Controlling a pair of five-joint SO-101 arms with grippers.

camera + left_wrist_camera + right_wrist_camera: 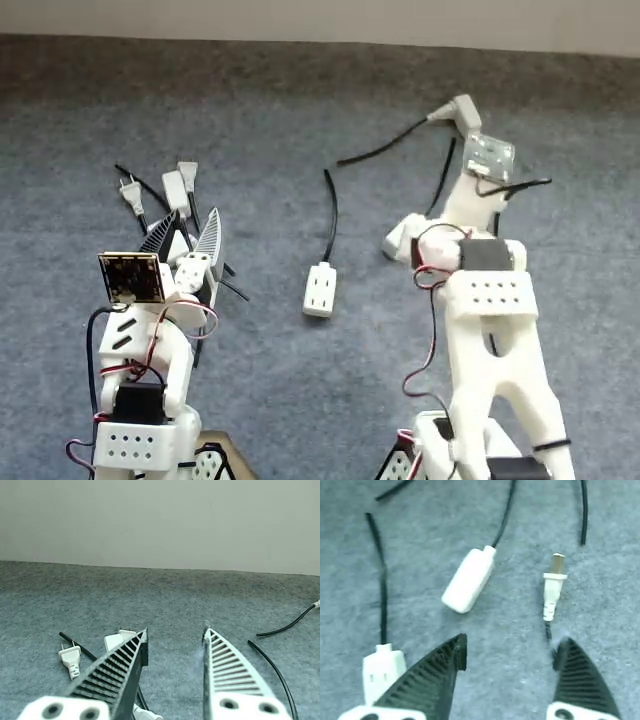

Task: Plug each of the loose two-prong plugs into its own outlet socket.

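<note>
Jaws of both your grippers stand wide apart, empty. Your left gripper (pixel 175 630) sits beside white plugs (pixel 70 656); your right gripper (pixel 514 642) has a loose plug (pixel 551 592) and outlet socket (pixel 381 672) near its tips.

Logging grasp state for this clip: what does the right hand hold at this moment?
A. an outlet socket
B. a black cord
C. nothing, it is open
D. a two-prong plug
C: in the right wrist view the right hand is open with nothing between its fingers, and the two-prong plug lies loose on the carpet ahead of it.
</note>
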